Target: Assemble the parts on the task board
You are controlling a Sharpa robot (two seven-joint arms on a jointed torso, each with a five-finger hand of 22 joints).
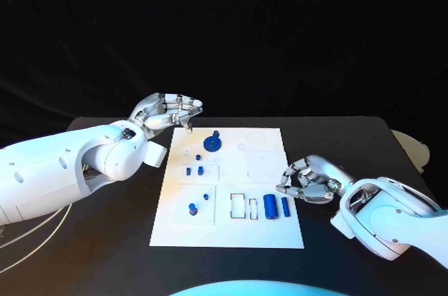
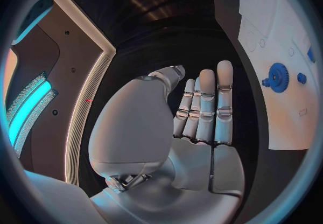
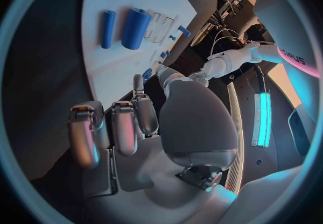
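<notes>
Left robot hand: just off the far left corner of the task board, fingers curled, nothing held. On the task board, near its far end: blue gear. Nearer the middle and the left side: small blue pegs. Near end: thick blue cylinder beside a thinner blue rod. Right robot hand: at the task board's right edge, close to the rod, fingers curled inward, nothing gripped. Task board flat on the black table.
</notes>
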